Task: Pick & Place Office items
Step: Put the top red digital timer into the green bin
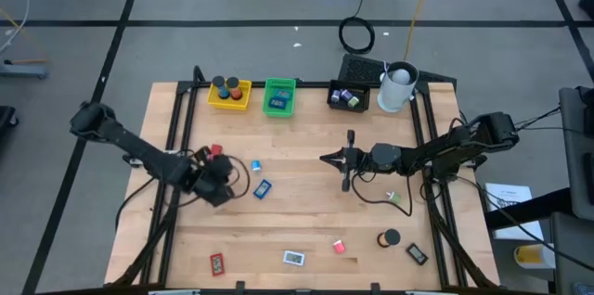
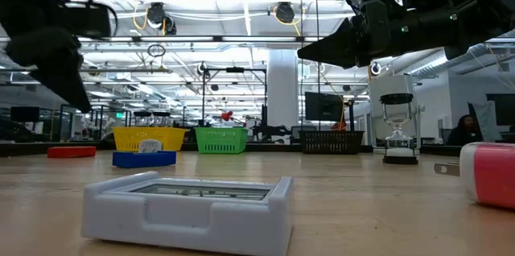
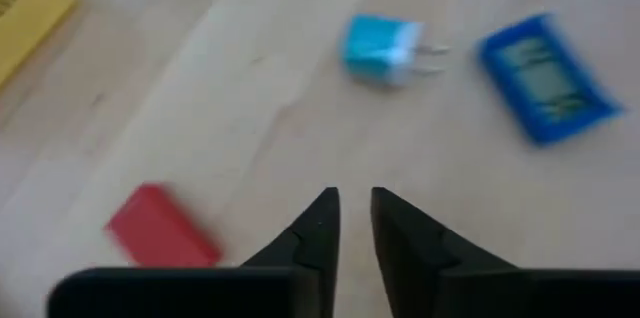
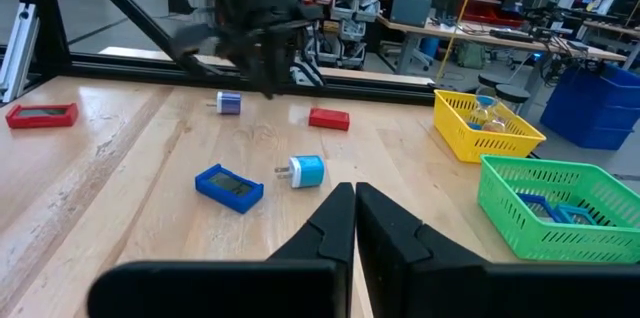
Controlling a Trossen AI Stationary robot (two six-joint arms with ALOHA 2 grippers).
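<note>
In the high view the left gripper [image 1: 219, 182] sits left of centre on the wooden table [image 1: 306, 230], low over the boards, and its wrist camera shows the two dark fingers [image 3: 318, 220] parted by a narrow gap with nothing between them. Three office items lie close around it: a red flat piece [image 1: 216, 151] just above it in the frame, a small blue-and-white plug-shaped bit [image 1: 255, 165] up and to its right, and a blue flat rectangular piece [image 1: 263, 187] directly to its right; none of them touches the fingers. The right gripper [image 1: 327, 158] hangs near the middle of the frame, pointing left, its fingers pressed together and empty. More items are spread along the bottom of the frame: a red rectangular piece [image 1: 216, 262] at lower left, a white-framed piece [image 1: 293, 258] at bottom centre, a small pink-red bit [image 1: 340, 247] right of it, a black round roll [image 1: 388, 237] and a dark flat piece [image 1: 417, 254] at lower right. Along the top edge of the table stand a yellow tray [image 1: 229, 94], a green tray [image 1: 279, 96], a black tray [image 1: 349, 98] and a white cup [image 1: 399, 86].
</note>
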